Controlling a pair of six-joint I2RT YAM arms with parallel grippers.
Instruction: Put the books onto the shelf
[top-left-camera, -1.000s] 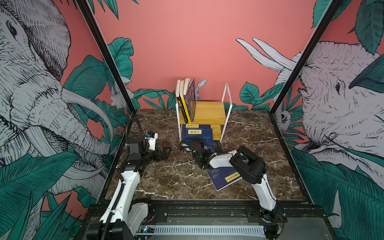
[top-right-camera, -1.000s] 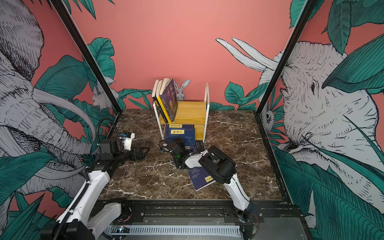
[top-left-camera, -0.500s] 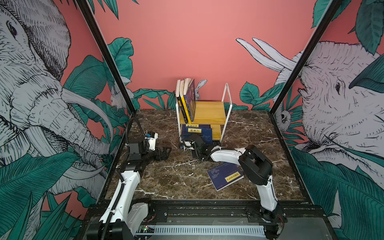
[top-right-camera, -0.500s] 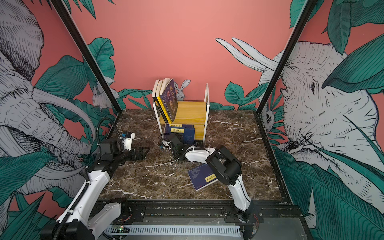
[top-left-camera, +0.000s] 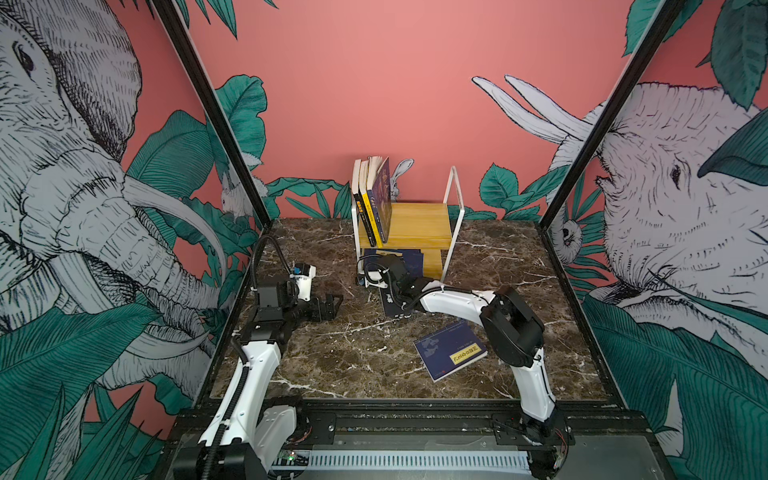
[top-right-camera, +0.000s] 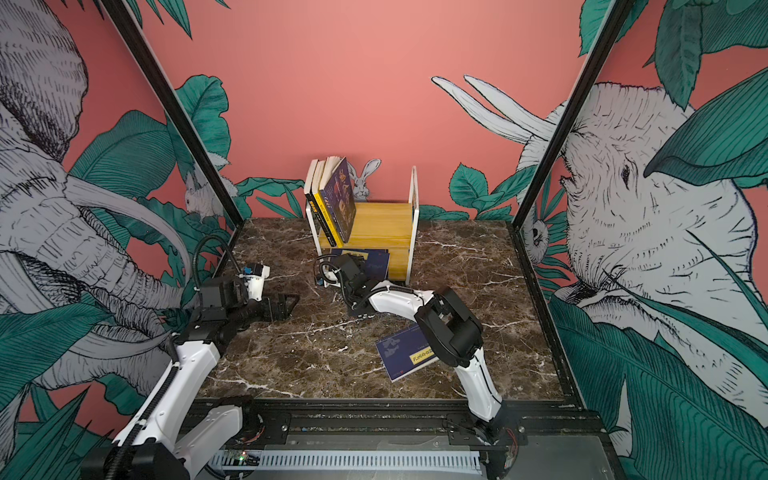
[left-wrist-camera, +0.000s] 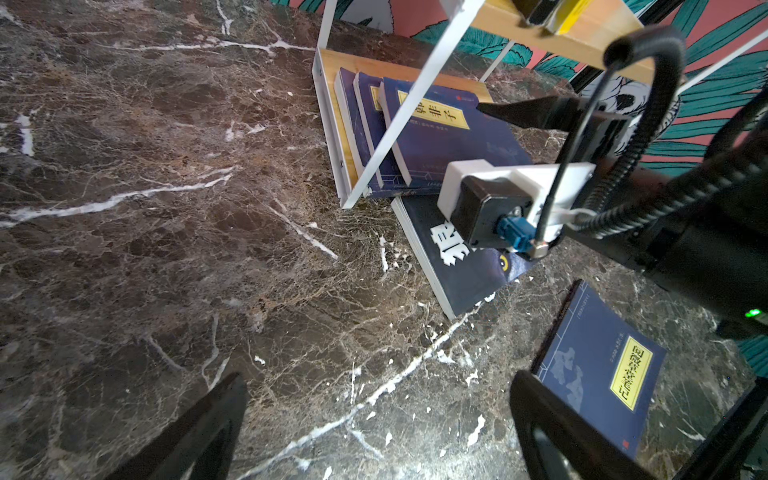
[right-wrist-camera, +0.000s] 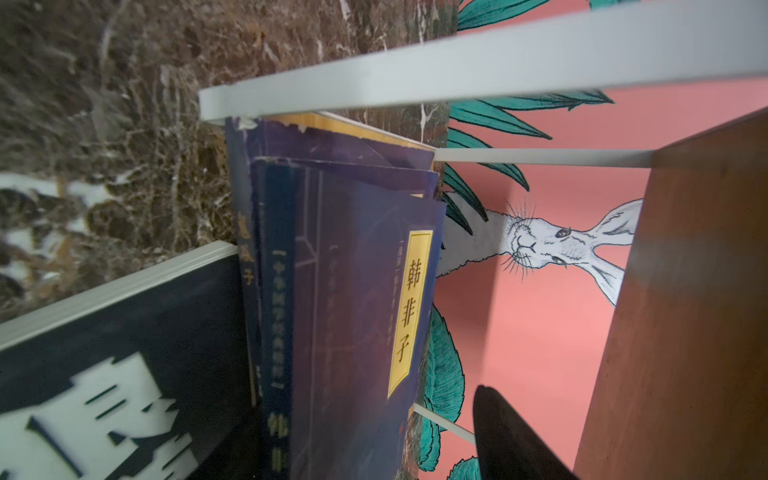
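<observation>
Left tool (left-wrist-camera: 380, 376) wide open, empty. Right tool (top-left-camera: 384, 268) parted, visible finger (right-wrist-camera: 507, 436) clear of navy books (left-wrist-camera: 436, 141).

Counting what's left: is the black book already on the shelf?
No, the black book lies flat on the marble tabletop, just in front of the shelf.

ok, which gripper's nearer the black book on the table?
Right. Right gripper is just beyond the black book, at the shelf; left gripper is well off to its left.
</observation>
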